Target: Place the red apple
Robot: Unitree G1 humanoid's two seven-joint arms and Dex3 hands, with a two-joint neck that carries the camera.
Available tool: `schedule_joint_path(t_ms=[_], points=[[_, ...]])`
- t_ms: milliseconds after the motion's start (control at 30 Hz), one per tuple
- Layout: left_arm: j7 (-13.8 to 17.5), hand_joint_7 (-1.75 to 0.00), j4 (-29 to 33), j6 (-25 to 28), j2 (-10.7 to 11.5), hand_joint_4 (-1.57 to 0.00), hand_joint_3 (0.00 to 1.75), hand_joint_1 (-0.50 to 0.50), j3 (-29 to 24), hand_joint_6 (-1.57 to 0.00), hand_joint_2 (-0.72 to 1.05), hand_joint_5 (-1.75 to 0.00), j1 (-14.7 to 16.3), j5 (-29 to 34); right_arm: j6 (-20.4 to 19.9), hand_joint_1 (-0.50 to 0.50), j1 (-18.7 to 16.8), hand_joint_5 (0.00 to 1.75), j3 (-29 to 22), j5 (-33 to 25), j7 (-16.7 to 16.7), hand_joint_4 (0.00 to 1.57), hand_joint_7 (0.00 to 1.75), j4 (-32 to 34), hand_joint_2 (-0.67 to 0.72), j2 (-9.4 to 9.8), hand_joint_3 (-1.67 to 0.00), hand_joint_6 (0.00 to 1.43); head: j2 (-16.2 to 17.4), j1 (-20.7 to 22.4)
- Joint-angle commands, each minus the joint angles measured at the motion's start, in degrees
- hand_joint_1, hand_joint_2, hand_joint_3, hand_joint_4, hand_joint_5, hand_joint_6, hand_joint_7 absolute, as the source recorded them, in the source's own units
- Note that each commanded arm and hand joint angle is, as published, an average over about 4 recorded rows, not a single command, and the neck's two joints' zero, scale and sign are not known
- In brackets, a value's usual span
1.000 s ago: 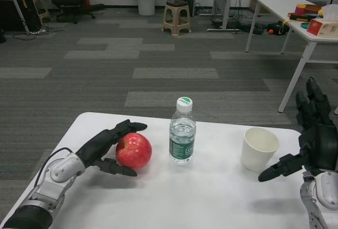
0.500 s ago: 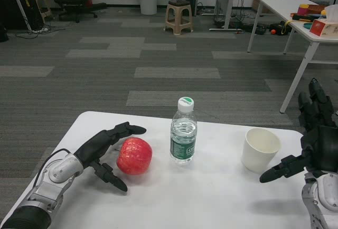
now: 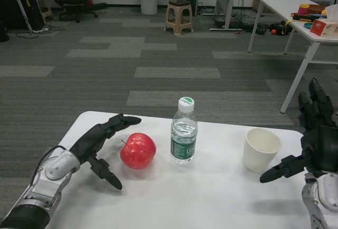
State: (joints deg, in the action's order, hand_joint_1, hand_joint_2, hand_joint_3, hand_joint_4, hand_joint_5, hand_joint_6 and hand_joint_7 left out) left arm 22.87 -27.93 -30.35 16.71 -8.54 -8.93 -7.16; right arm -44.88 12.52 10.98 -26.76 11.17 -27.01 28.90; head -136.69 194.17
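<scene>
White table (image 3: 211, 202) carries everything, and the bottle (image 3: 184, 132) at its middle serves as the landmark. Nearest, low and to the left of the bottle, the left hand (image 3: 97, 142) lies with its fingers (image 3: 122, 121) spread wide and holding nothing; a gap shows between them and the apple. Low and far to the right of the bottle, the right hand (image 3: 311, 144) hangs at the table's edge, fingers spread and empty, one pointing inward toward the cup.

The apple (image 3: 138, 150) sits on the table just left of the bottle, close but apart from it, a little nearer than the bottle's base. It appears set down, so the placing looks done or nearly so.

The risks from here are small but real. The apple is round and may roll: if the left hand draws away carelessly, a finger brushing its near side could nudge it toward the bottle. The bottle is tall and narrow, so a knock from the rolling fruit could tip it. To the right of the bottle stands the cup (image 3: 260, 148), light and open-topped; a sweep of the right hand's extended finger could push it over.

Beyond the bottle, the floor holds a stool (image 3: 177, 16) and further desks, well apart from any trouble.
</scene>
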Motion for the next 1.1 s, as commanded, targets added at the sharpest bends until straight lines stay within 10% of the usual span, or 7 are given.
schedule_joint_path(t_ms=[33,1100], points=[[-0.7,-0.49,1.2,0.9,0.8,0.0,0.0,-0.5,-0.5,-0.16,-0.02,-0.62,-0.6,2.5,-0.1,-0.42,-0.1,0.0,0.1,0.0,0.2,0.0,0.03,0.6,0.72,0.45,0.0,0.0,0.0,0.0],[-0.6,-0.42,14.7,13.6,5.6,0.0,0.0,-0.5,-1.3,-0.05,-0.1,-0.41,-9.7,7.5,-0.1,-0.42,1.0,0.0,-0.3,0.0,0.2,0.0,0.03,-0.8,0.72,0.23,0.0,0.0,-1.5,-1.9]])
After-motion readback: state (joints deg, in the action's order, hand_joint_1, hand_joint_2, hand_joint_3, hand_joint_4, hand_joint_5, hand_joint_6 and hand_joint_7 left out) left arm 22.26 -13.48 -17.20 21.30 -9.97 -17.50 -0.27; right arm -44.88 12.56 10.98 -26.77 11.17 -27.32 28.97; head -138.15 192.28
